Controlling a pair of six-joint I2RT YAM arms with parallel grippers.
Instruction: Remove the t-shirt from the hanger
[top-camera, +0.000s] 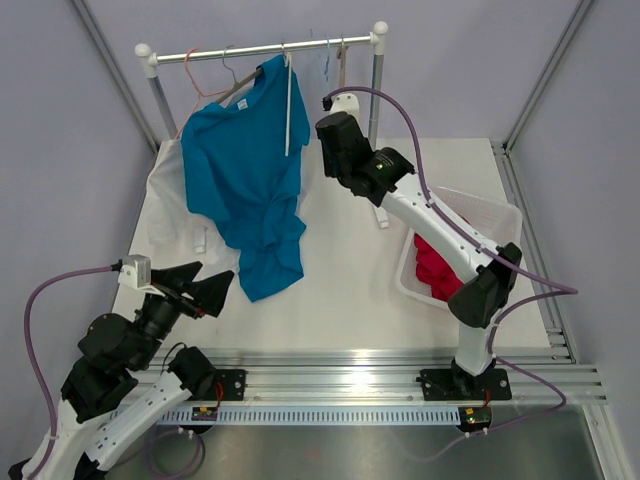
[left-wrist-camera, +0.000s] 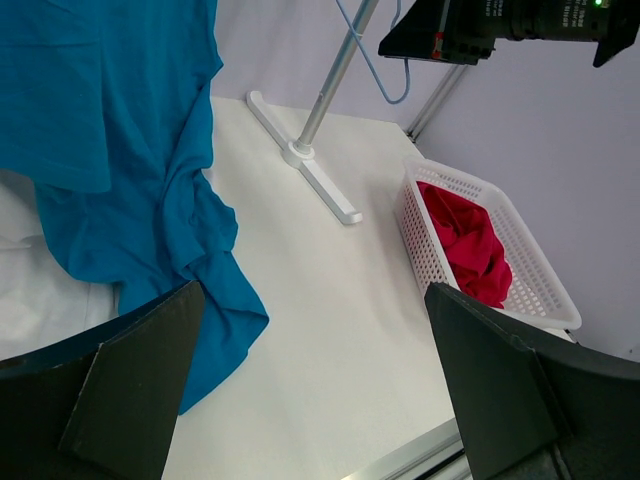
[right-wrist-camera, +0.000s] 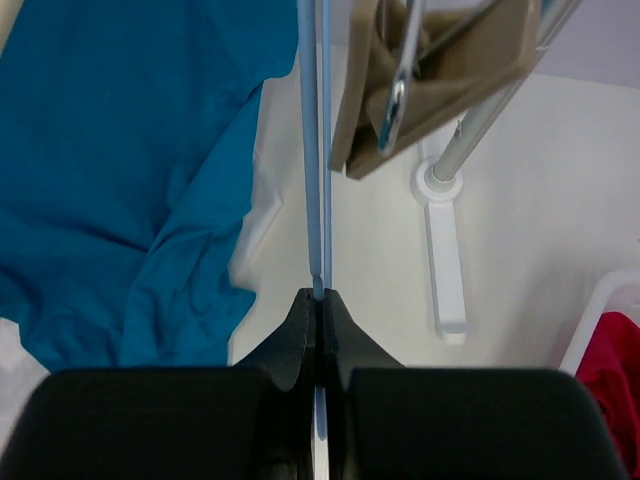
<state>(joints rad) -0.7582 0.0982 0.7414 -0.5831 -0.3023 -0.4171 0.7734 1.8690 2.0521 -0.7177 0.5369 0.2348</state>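
Our right gripper (right-wrist-camera: 318, 298) pinches a thin pale bar (right-wrist-camera: 314, 150) beside the blue t-shirt (top-camera: 245, 170); our left gripper (top-camera: 212, 276) stands wide near its low end.

The t-shirt (top-camera: 245, 180) is soft, matt teal cloth, creased. The hanger (right-wrist-camera: 314, 150) is thin, smooth and pale; the rail (top-camera: 260, 50) gleams like polished metal. The basket (left-wrist-camera: 425, 235) is white plastic lattice, the tabletop (top-camera: 350, 270) smooth matt white.

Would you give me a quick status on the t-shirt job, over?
Left tool open, near the hem. Right tool shut on thin bar. Blue t-shirt hanging, hem on table. Nothing in the way.
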